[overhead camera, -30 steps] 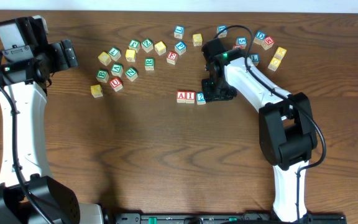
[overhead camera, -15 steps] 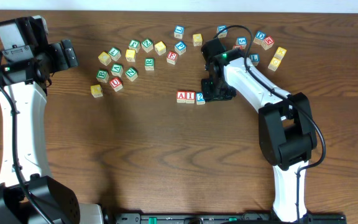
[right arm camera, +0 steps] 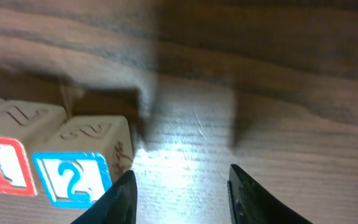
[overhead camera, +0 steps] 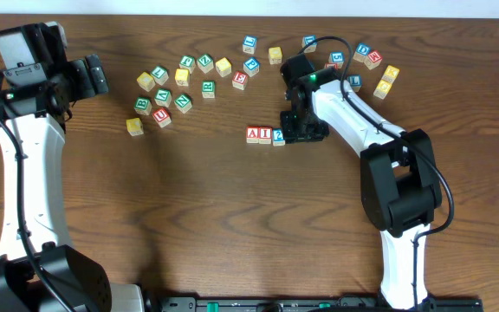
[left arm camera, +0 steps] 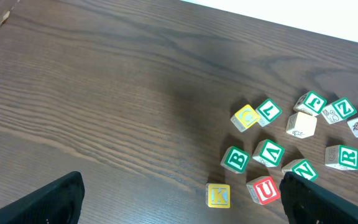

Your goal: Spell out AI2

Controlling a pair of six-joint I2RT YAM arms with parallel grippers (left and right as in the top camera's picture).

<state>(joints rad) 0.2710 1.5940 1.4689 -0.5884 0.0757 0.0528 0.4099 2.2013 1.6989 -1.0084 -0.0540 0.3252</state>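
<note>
1. Wooden and white-faced, lined up side by side near mid-table: red A cube point(overhead camera: 253, 133), red I cube point(overhead camera: 266, 134), blue 2 cube point(overhead camera: 279, 136), each touching the next. Reads AI2 from overhead.
2. Seems to have just let go: right end effector point(right arm camera: 182, 199) spread, with only bare table point(right arm camera: 260, 93) between the fingers, sitting low just beside the 2 cube at that end of the row. Holding nothing.
3. Judged from that: spelling done. Nothing left but to lift clear without nudging the 2 cube out of line.
4. Compared with a second ago: hardly any difference. Same three cubes, same order, but the 2 cube has moved slightly left, up against the I cube. Right end effector still at the end of the row, shifted at most a hair, jaws no wider and no narrower.
5. Over on the other side: left end effector point(left arm camera: 182, 202) also spread and empty, well apart from the row, looking down past the loose cubes, among them a red U cube point(left arm camera: 265, 190) and a yellow K cube point(left arm camera: 217, 195). Unmoved as well.
</note>
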